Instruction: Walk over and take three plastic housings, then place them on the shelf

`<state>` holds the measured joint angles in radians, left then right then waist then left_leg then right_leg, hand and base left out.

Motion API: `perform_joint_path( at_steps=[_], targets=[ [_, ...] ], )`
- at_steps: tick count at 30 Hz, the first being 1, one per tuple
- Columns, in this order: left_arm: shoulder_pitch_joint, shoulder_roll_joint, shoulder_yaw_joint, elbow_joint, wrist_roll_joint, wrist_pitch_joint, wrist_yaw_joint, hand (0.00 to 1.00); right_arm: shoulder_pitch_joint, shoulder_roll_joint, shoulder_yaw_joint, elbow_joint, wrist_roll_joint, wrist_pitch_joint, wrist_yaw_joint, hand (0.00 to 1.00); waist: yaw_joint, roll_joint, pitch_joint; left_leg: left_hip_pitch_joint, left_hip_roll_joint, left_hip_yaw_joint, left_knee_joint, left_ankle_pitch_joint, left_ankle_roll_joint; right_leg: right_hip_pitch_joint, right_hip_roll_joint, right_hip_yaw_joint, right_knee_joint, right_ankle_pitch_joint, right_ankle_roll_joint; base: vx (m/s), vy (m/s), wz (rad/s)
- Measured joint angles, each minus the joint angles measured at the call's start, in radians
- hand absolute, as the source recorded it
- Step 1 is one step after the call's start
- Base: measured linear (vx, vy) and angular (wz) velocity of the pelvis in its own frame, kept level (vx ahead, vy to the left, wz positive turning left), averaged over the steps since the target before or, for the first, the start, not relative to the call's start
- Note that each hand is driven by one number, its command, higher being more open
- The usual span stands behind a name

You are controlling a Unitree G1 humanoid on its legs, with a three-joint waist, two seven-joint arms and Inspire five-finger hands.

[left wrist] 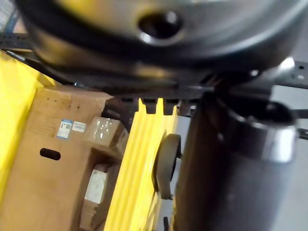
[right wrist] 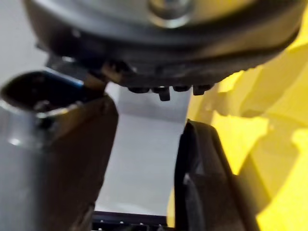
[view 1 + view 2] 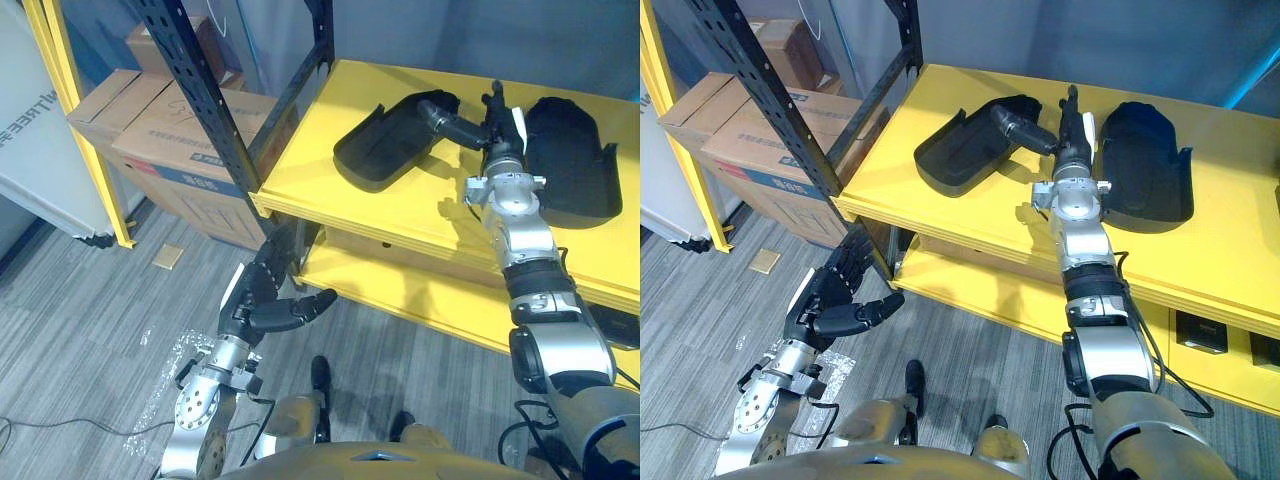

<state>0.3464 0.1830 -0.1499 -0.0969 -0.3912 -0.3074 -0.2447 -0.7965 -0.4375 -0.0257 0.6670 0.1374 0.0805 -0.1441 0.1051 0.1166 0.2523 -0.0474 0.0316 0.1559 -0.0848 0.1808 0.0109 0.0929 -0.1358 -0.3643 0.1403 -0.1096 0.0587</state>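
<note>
I have the right hand [image 3: 500, 150] stretched out on the yellow shelf [image 3: 310, 160], fingers straight and grasping nothing. Its thumb lies on the rim of one plastic housing [image 3: 385, 140], I judge to nudge it square. A second housing [image 3: 570, 160] lies just beside the hand, toward the shelf's right end. Both are black, shallow, curved shells. The left hand [image 3: 265, 300] hangs relaxed and empty below the shelf's front-left corner.

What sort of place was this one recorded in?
Probably a storeroom or warehouse corner: yellow shelf boards on black perforated steel uprights, stacked cardboard boxes beside the rack, and a black plastic housing and a second housing lying on the top shelf.
</note>
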Motion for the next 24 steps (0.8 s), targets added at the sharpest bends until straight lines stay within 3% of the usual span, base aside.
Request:
perform_joint_path(
  at_steps=[11,17,24],
  targets=[
    [-0.028,0.001,-0.001,0.01,0.0,0.0,0.035,1.0,-0.095,-0.042,0.038,0.128,0.036,-0.004,0.103,1.0,0.001,0.005,0.026,-0.015,0.008,-0.003,0.0,0.016,-0.002,-0.047,-0.002,0.004,0.078,-0.034,-0.01,0.0,-0.013,0.01],
    [-0.028,0.002,-0.001,0.009,0.0,0.0,0.055,1.0,-0.141,-0.064,0.072,0.204,0.046,-0.058,0.131,1.0,0.002,0.013,0.04,-0.025,0.011,-0.018,0.0,0.03,-0.008,-0.075,-0.007,-0.006,0.138,-0.064,-0.018,-0.01,-0.04,0.06],
    [-0.038,0.002,-0.001,0.008,0.0,0.0,0.076,1.0,-0.244,-0.112,0.116,0.242,0.066,-0.12,0.142,1.0,0.004,0.054,0.097,-0.068,0.015,-0.058,0.0,0.054,-0.026,-0.134,-0.021,-0.039,0.217,-0.101,-0.033,-0.02,-0.044,0.15]
  ],
)
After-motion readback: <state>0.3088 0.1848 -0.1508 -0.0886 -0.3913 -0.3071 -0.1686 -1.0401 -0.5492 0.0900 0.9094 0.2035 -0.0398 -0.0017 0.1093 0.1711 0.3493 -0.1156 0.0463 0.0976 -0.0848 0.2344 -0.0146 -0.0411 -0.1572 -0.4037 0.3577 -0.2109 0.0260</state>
